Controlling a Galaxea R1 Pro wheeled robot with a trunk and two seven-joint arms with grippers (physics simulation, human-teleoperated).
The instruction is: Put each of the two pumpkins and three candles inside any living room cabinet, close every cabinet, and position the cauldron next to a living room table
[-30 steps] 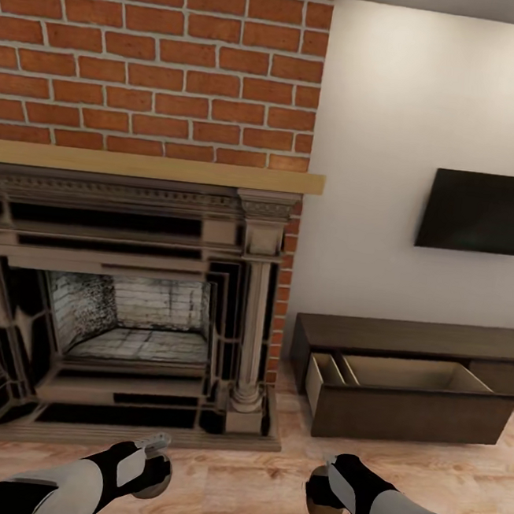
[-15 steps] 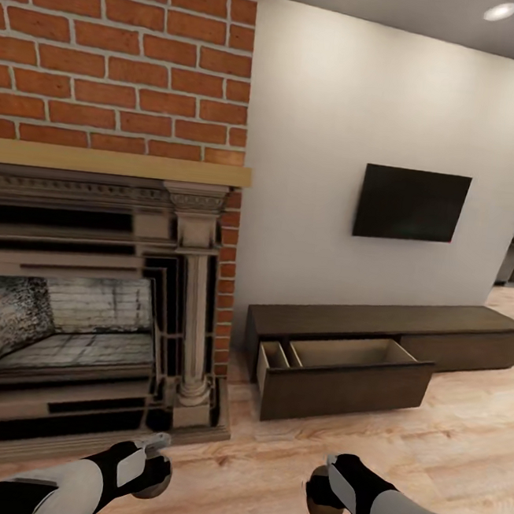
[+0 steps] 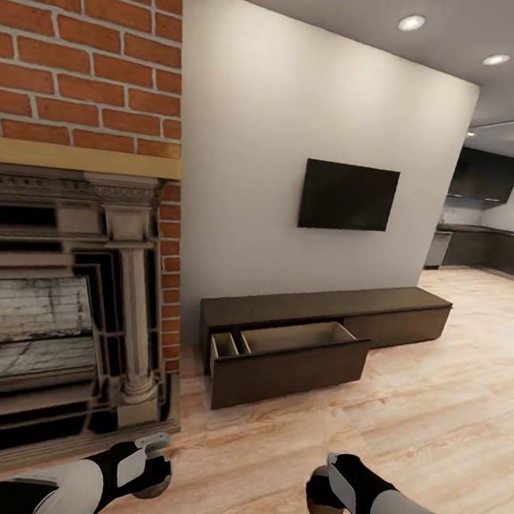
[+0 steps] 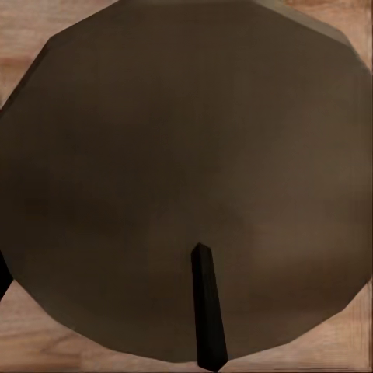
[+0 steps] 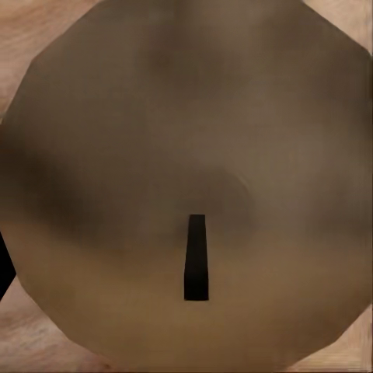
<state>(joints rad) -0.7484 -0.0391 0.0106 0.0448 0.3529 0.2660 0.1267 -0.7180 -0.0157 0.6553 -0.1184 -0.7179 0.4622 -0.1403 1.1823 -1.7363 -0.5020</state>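
1. Since each gripper is closed around a candle, the left gripper (image 3: 154,468) on a dark brown candle (image 4: 186,155) and the right gripper (image 3: 325,494) on a tan candle (image 5: 186,179), a jolt on the drive could loosen either one and send it rolling across the wood floor (image 3: 397,430).
2. Both wrist views look straight onto the candle tops and wicks, so the hold looks centred, though I cannot tell how firmly the fingers bite.
3. Far ahead, against the white wall below the TV (image 3: 348,197), the cabinet (image 3: 322,315) has its left drawer (image 3: 289,363) pulled out and standing open; it is well apart from both grippers, so releasing now would drop the candles short.
4. Approaching too straight risks the base striking the protruding drawer front and knocking it shut.
5. At left, the fireplace (image 3: 53,315) hearth lies near the left arm; a wide swing could clip it.
6. Dropping from high could bounce a candle out of the shallow drawer.
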